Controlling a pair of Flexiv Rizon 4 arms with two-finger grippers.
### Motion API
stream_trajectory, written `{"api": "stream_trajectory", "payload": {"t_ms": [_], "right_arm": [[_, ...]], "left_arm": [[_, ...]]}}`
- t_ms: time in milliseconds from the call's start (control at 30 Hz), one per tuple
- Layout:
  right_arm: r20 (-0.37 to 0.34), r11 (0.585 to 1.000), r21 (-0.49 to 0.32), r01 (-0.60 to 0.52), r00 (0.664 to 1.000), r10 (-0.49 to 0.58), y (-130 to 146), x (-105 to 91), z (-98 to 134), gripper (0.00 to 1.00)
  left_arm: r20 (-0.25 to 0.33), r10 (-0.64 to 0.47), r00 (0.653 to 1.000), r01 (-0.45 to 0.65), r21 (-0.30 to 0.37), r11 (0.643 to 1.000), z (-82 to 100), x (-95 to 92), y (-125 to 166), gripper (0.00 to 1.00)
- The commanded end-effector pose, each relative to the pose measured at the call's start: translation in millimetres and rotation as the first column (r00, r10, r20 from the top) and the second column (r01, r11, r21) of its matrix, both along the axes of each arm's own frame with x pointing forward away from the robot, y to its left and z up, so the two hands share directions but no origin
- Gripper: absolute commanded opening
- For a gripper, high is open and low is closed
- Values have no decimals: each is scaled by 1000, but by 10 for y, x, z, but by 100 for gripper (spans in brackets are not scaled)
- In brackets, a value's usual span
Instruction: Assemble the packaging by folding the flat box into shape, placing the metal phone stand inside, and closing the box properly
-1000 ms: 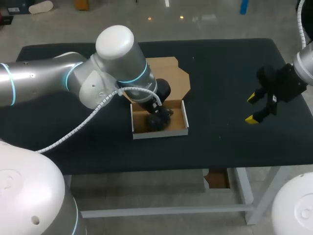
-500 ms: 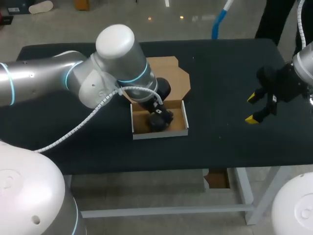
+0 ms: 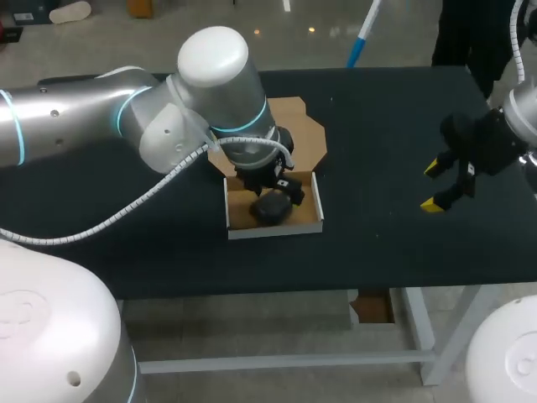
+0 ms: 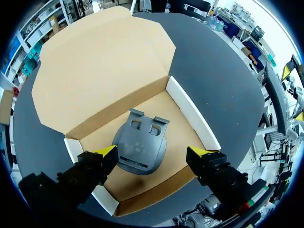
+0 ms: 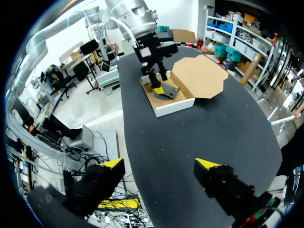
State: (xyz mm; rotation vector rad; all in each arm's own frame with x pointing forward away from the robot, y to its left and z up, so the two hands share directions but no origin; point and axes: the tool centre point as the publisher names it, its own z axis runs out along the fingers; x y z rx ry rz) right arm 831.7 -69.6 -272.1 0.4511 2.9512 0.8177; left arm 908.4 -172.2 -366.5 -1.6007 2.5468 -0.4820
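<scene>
The folded cardboard box (image 3: pixel 317 220) sits at mid-table with white outer walls and its brown lid (image 3: pixel 304 134) lying flat behind it. The dark grey metal phone stand (image 3: pixel 272 209) lies on the box floor (image 4: pixel 175 118), free of any finger. My left gripper (image 3: pixel 281 186) hovers just above the stand, open, its yellow tips (image 4: pixel 105 152) spread to either side of the stand (image 4: pixel 140 147). My right gripper (image 3: pixel 435 186) hangs open over the table's right side, far from the box (image 5: pixel 167 99), with nothing between its fingers (image 5: pixel 112 164).
The black table (image 3: pixel 386 126) spreads around the box, with bare cloth between the box and my right gripper. The table's front edge (image 3: pixel 336 285) runs just below the box.
My left gripper has opened and risen off the phone stand, which now lies loose in the box. The right arm has stayed where it was.
</scene>
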Motion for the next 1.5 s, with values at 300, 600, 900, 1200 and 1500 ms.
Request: {"api": "stream_trajectory", "payload": {"t_ms": [300,600,900,1200,1500], "right_arm": [[-1,1000,4,-3,1000,3,-11,-1,8,100],[-1,1000,4,-3,1000,3,-11,-1,8,100],[-1,1000,4,-3,1000,3,-11,-1,8,100],[-1,1000,4,-3,1000,3,-11,-1,8,100],[-1,1000,4,-3,1000,3,-11,-1,8,100]], "left_arm": [[-20,135,991,-135,17,991,89,-63,-24,100],[-20,135,991,-135,17,991,89,-63,-24,100],[-85,288,954,-288,17,958,-85,73,-14,100],[-166,330,929,-327,50,944,-202,143,-38,100],[-193,384,903,-370,106,923,-259,65,-38,100]]}}
